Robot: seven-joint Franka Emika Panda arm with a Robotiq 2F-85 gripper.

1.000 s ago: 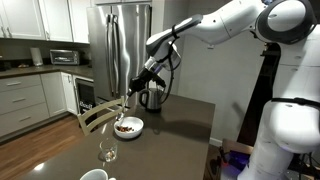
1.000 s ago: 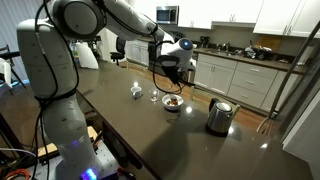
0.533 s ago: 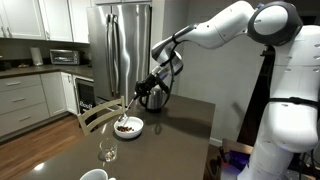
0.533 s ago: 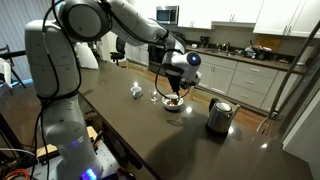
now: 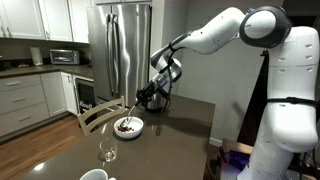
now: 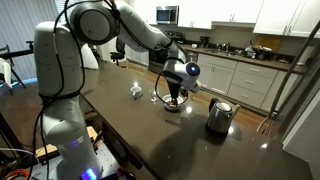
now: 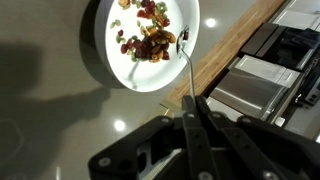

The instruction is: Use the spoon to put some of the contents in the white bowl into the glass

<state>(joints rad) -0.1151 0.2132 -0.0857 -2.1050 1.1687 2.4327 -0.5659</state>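
Note:
My gripper (image 7: pixel 190 108) is shut on the thin handle of the spoon (image 7: pixel 185 72). The spoon's tip reaches down into the white bowl (image 7: pixel 112 66), to the contents (image 7: pixel 148 42), a heap of brown and red bits. In both exterior views the gripper (image 5: pixel 147 97) (image 6: pixel 173 86) hangs just above the bowl (image 5: pixel 128 127) (image 6: pixel 173 104), with the spoon (image 5: pixel 131 110) slanting down into it. The clear glass (image 5: pixel 107 151) (image 6: pixel 155 96) stands upright on the table beside the bowl. It is out of the wrist view.
A steel kettle (image 5: pixel 153 98) (image 6: pixel 218 117) stands on the dark table (image 5: pixel 180 135) behind the bowl. A white mug (image 6: pixel 136 91) sits past the glass. The table's edge (image 7: pixel 232 48) runs close to the bowl, with kitchen cabinets and a fridge (image 5: pixel 118 50) beyond.
The gripper has come down toward the bowl with the spoon, so the spoon's tip now sits in the bowl's contents. Bowl, glass and kettle have not moved.

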